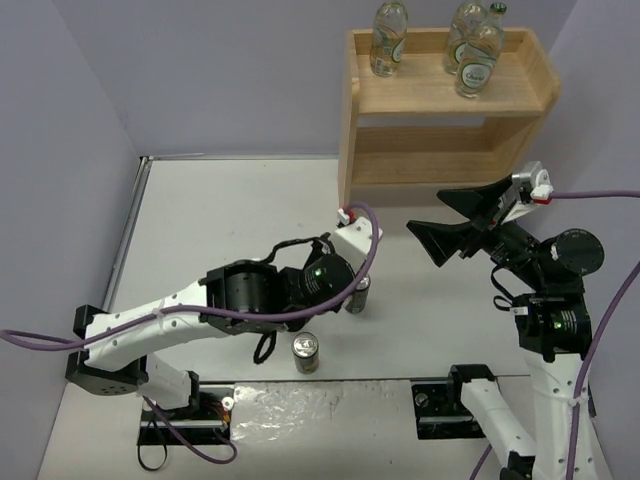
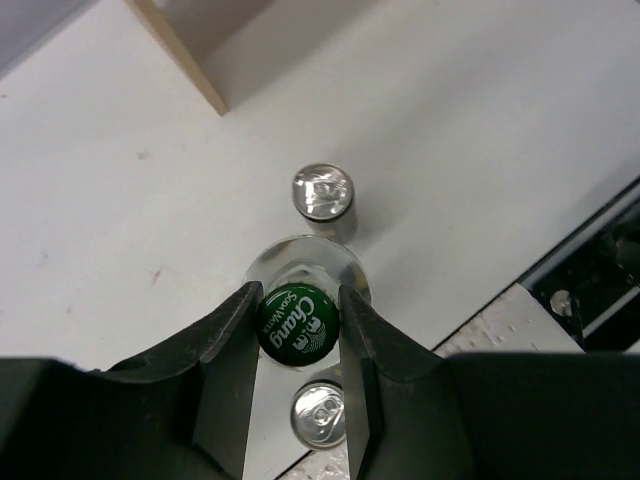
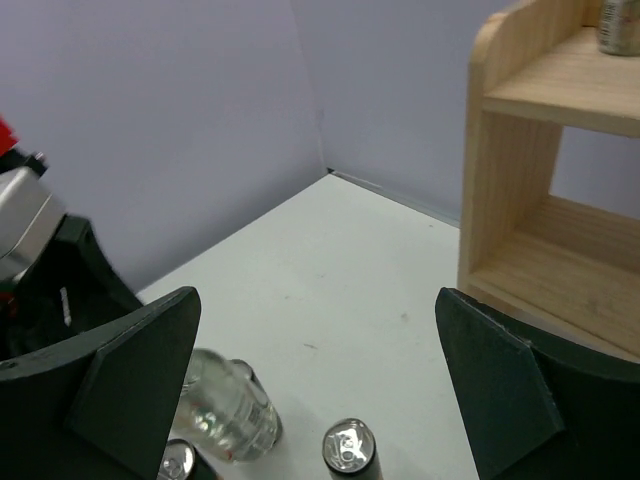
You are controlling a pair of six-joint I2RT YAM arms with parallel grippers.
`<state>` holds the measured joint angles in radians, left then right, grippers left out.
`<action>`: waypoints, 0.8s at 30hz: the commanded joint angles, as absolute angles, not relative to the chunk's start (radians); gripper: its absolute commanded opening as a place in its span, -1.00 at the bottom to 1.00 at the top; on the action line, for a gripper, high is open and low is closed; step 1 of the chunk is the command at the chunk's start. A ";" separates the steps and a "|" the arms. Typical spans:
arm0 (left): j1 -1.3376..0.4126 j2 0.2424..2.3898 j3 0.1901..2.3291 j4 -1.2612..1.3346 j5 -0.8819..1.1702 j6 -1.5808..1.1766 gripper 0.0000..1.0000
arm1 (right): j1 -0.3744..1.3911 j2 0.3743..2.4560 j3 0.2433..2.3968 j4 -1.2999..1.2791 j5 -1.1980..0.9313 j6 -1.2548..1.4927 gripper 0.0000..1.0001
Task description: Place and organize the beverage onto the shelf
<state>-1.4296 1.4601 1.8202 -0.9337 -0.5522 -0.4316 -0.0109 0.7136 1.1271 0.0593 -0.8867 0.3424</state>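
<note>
The shelf (image 1: 450,95) is pale wood, and the bottles (image 1: 390,40) on it are clear with pale-green labels. On the white table (image 1: 220,220), the bottle (image 2: 305,258) has a dark-green cap (image 2: 298,322) with white lettering, and the cans (image 2: 323,192) are dark with silver tops. The left gripper (image 2: 298,300) and right gripper (image 3: 315,295) are black.

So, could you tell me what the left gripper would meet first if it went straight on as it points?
The left gripper points down, fingers hugging the green cap of the bottle; going on, they would probably meet its clear shoulder first, though depth is unclear.
</note>
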 commanded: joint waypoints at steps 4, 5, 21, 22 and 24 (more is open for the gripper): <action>-1.263 1.434 2.067 -1.015 -0.649 -0.353 -0.95 | 0.162 0.853 1.236 0.087 -0.907 0.275 0.98; -1.235 1.460 2.156 -1.035 -0.632 -0.348 -0.95 | 0.193 0.877 1.250 0.062 -0.878 0.261 0.97; -1.008 1.652 2.683 -1.275 -0.491 -0.330 -0.95 | 0.796 1.188 1.149 0.368 -0.367 -0.066 0.84; -1.008 1.654 2.691 -1.282 -0.492 -0.330 -0.95 | 0.805 1.199 1.147 0.403 -0.362 -0.071 0.82; -1.006 1.655 2.697 -1.287 -0.489 -0.330 -0.95 | 0.827 1.210 1.109 0.466 -0.350 -0.078 0.82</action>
